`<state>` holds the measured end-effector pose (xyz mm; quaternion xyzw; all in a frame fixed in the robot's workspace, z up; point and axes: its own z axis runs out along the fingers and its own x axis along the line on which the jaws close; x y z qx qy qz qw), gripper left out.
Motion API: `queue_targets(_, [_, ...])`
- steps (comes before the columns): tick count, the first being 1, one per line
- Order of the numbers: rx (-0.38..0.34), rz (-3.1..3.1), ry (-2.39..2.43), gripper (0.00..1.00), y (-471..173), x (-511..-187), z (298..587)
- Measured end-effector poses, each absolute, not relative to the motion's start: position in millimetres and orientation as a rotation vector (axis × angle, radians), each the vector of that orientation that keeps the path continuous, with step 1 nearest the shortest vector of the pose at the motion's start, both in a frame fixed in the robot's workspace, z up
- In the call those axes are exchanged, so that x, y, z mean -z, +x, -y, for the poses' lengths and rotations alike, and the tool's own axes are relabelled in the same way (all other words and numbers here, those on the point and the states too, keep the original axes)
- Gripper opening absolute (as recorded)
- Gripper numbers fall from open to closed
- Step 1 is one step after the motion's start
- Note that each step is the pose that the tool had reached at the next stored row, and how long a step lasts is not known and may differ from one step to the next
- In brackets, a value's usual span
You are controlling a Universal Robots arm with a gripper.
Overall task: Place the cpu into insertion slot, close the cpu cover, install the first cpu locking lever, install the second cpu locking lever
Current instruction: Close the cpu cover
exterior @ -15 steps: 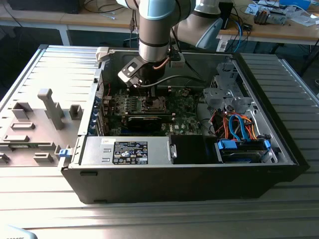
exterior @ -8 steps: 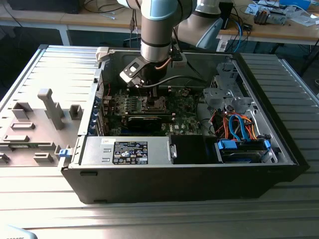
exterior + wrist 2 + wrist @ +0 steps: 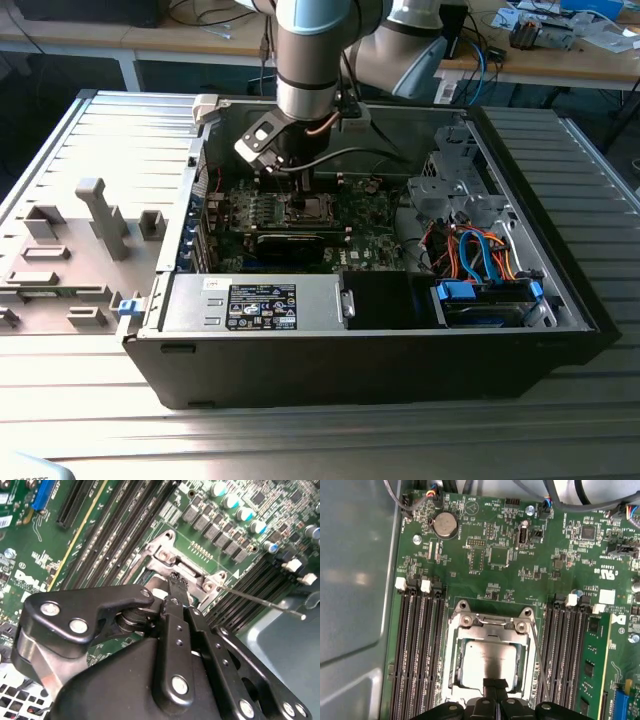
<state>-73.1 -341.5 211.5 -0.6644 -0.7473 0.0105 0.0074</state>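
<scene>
Our tool [image 3: 495,683] pinched shut on nothing at cpu cover [image 3: 454,655] edge, cpu [image 3: 487,661] seated beneath; we judge locking lever [image 3: 540,662] unlatched, needing firm downward press.

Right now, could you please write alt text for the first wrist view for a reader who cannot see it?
A silvery chip sits in the square socket of a green motherboard, under a windowed metal cover, with the gripper, its black fingers together, over the socket's edge. Memory slots flank it, and a thin lever runs along one side.
</scene>
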Motion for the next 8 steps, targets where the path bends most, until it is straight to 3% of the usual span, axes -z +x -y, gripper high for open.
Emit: queue_targets(8, [-0.033, 2.342, -2.071, 0.11, -73.5, -206.5, 341.5])
